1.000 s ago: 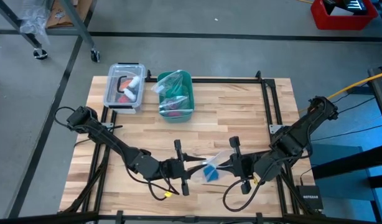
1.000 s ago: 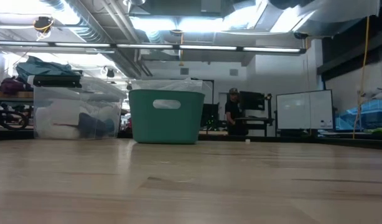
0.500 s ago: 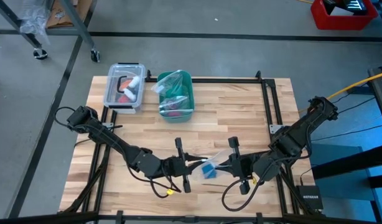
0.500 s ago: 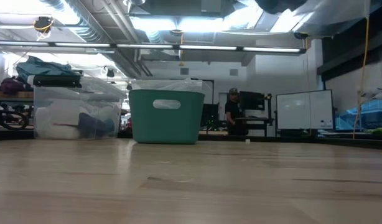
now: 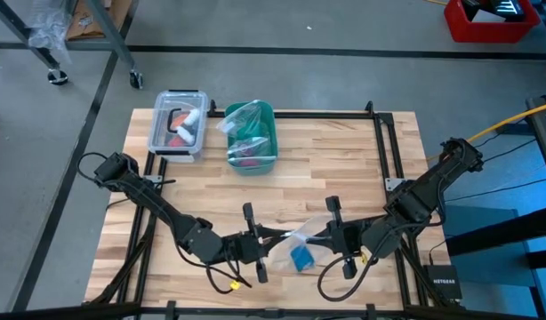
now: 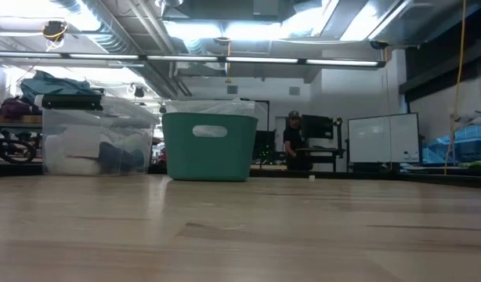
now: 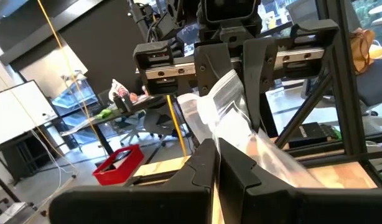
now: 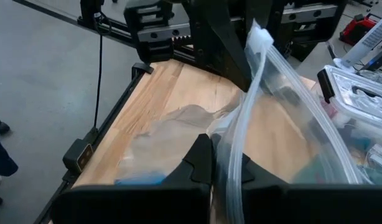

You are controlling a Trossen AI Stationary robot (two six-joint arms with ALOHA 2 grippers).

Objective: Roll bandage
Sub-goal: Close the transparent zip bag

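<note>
Two tools meet at the near middle of your bench, and both are pinched on the same clear plastic bag. Your left tool comes in from the left with its fingers pressed together on one edge of the bag; the left wrist view shows the crumpled clear film rising just past those closed tips. Your right tool faces it from the right, fingers likewise closed, clamped on the bag's thick zip edge, which runs up and away from the tips in the right wrist view. Between the two tools the bag hangs open and slack over the wood.

The bandage is inside that bag, a small bright blue lump low in the pouch, lying between the two tools and slightly nearer the bench's front edge. In the right wrist view you see only a sliver of blue through the film.

At the far left of the bench stand a clear lidded box and, just beside it, a teal bin stuffed with bagged items. In the low view a person stands in the room well behind the bin.
</note>
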